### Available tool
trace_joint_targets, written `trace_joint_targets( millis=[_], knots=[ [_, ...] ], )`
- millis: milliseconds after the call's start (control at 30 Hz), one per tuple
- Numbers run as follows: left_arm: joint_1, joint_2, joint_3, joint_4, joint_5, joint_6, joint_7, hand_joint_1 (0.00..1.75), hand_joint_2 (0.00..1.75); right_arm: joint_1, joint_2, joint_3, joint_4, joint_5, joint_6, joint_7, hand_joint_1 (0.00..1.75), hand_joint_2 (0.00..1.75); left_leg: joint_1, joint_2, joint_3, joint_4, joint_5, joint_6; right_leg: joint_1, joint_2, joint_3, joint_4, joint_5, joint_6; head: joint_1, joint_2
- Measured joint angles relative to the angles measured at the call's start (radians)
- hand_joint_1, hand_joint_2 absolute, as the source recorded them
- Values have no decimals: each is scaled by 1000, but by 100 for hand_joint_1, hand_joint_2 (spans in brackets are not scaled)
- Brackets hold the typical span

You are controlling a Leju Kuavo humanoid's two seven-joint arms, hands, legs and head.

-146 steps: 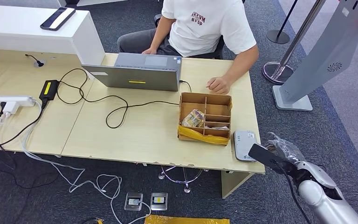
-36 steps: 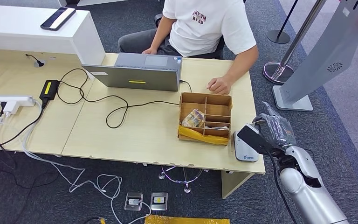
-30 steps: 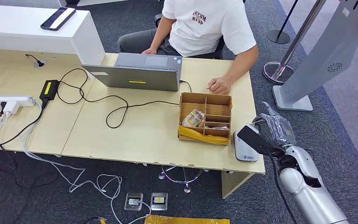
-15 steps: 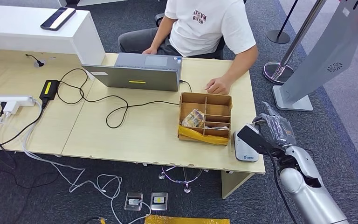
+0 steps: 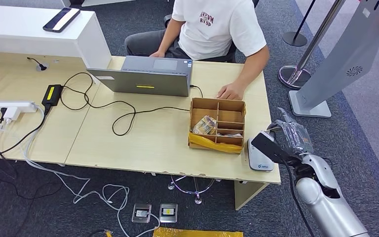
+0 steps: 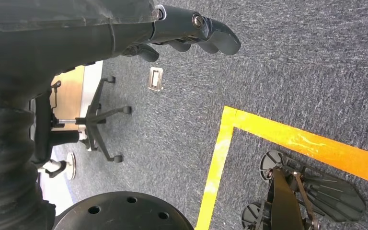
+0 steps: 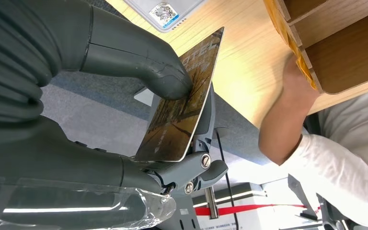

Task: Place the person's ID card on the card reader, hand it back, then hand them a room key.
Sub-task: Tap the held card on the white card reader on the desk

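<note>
Currently the right hand (image 5: 290, 143) pinches the hotel key card (image 7: 184, 100) between thumb and fingers, card tilted on edge just above the white card reader (image 5: 259, 154) at the desk's near right corner. Likely step: lay it on the reader. To do it well, the hand should level the card, lower it flat onto the reader's top, and stay off the cardboard organizer box (image 5: 217, 124) beside it. Left hand (image 6: 191, 33) hangs over carpet, fingers curled, holding nothing. The person's hand (image 5: 228, 92) rests further back.
</note>
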State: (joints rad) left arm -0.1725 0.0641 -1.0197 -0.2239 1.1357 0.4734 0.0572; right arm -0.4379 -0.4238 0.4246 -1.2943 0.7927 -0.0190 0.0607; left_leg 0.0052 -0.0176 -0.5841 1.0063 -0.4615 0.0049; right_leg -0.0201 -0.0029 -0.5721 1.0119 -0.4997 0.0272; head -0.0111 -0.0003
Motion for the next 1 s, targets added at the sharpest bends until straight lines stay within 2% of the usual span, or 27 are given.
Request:
trace_joint_targets(
  millis=[1000],
  knots=[
    [0,0,0,0,0,0,0,0,175,0,0,0,0,0,0,0,175,175,0,0,0,0,0,0,0,0,0,0,0,0,0,0]
  ],
)
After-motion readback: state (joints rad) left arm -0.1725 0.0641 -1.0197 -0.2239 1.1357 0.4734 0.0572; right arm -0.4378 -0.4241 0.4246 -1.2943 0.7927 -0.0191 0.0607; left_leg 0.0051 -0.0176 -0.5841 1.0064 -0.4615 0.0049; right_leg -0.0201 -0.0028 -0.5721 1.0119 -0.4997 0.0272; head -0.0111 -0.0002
